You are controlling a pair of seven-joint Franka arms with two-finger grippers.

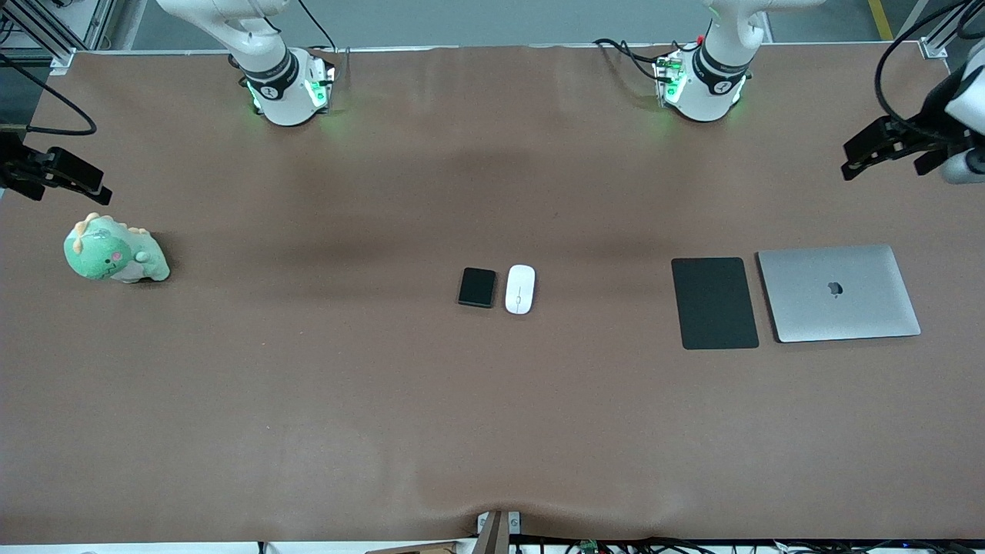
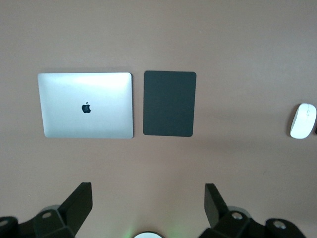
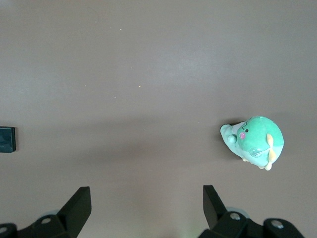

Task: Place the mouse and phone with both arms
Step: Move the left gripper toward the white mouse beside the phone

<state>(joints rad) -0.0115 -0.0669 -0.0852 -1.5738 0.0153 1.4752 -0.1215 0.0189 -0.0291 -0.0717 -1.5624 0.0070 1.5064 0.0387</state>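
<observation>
Phone and mouse side by side at mid-worktop, both tools wide open and empty

The phone [image 1: 477, 287] lies on the right arm's side of the mouse [image 1: 520, 289], long axes toward the bases; the right tool [image 1: 58, 175] hangs over its end of the worktop [image 1: 308, 400] near the plush dinosaur [image 1: 113, 251]; the left tool [image 1: 893, 146] hangs above the laptop [image 1: 839, 292] and mouse pad [image 1: 714, 302]
</observation>
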